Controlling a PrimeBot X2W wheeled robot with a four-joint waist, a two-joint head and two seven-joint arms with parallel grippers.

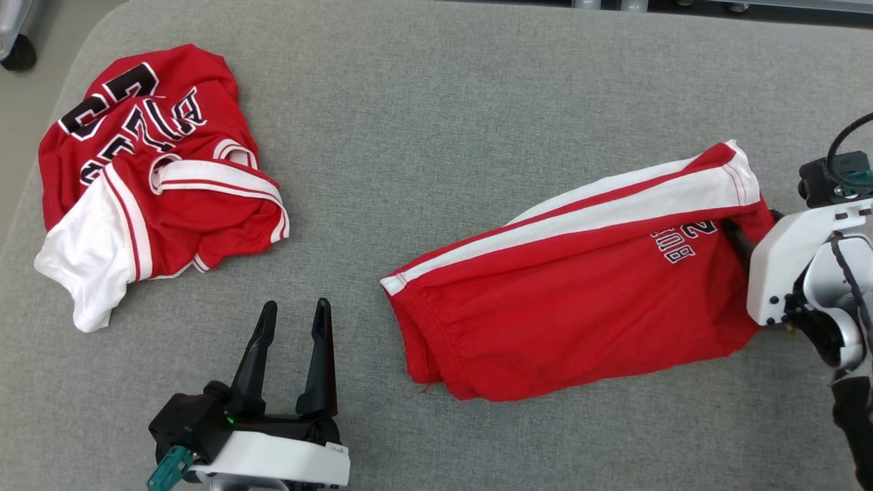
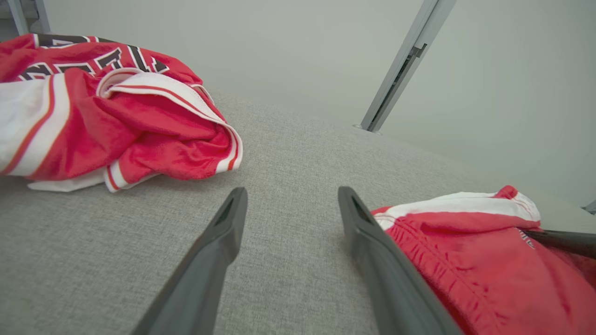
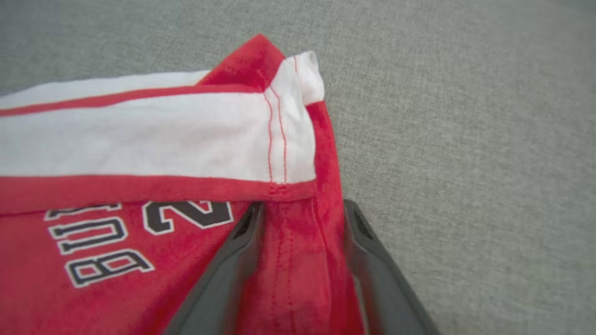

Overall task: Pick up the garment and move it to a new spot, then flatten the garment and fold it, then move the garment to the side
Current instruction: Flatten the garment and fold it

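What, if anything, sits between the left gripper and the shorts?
Nothing visible: bare grey surface lies between the left gripper and the shorts. The crumpled jersey lies apart, on the gripper's other side.

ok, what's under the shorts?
Grey surface shows all round the shorts; whatever lies directly beneath is covered by cloth. At the hem, the right tool straddles a red fold, jaws apart; whether a finger reaches underneath can't be told.
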